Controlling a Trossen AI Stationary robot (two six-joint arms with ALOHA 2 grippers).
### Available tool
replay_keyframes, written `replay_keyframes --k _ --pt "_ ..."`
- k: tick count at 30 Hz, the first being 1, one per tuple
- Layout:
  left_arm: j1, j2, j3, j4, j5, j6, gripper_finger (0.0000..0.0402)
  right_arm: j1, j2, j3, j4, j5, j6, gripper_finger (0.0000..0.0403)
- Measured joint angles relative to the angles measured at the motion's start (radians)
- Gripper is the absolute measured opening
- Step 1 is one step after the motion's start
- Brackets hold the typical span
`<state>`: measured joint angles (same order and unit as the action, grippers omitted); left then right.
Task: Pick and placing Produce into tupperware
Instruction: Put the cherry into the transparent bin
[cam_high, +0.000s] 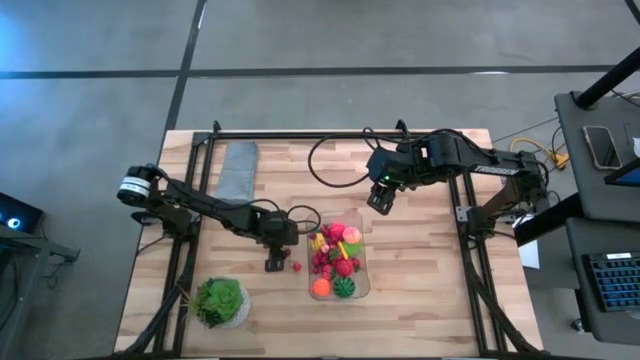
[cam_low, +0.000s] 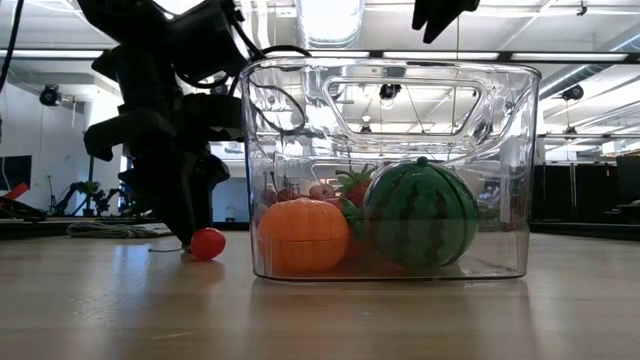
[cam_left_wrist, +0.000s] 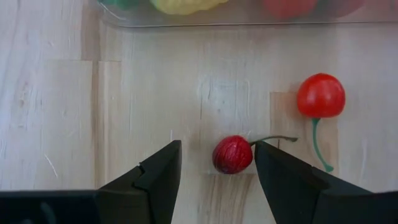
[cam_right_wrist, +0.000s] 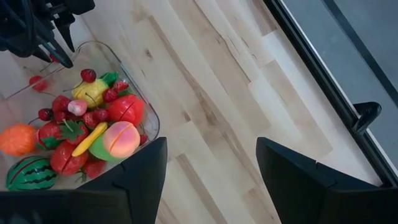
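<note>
The clear tupperware stands mid-table holding several produce pieces, among them an orange and a striped green ball. Left of it on the wood lie two cherries: a dark red one and a brighter one. My left gripper is low over the table and open, one finger on either side of the dark cherry; whether a finger touches it I cannot tell. My right gripper hangs open high above the table, beyond the tupperware's far right corner.
A leafy plant in a white pot stands at the near left. A grey-blue folded cloth lies at the far left. Black frame rails run along both table sides. Bare wood lies right of the tupperware.
</note>
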<state>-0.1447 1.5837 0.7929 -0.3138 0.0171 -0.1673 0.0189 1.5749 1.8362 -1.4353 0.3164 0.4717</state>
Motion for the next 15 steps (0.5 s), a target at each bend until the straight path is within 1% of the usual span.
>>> replay_keyframes --k 3,10,15 --pt "-0.002 0.000 -0.001 0.000 0.001 0.000 0.0182 0.000 0.000 0.000 0.000 0.000 0.000 0.0239" --pt "-0.002 0.000 -0.001 0.000 0.002 0.000 0.0135 0.000 0.000 0.000 0.000 0.000 0.000 0.0237" --pt "-0.002 0.000 -0.009 0.000 0.004 -0.001 0.0119 0.000 0.000 0.000 0.000 0.000 0.000 0.0239"
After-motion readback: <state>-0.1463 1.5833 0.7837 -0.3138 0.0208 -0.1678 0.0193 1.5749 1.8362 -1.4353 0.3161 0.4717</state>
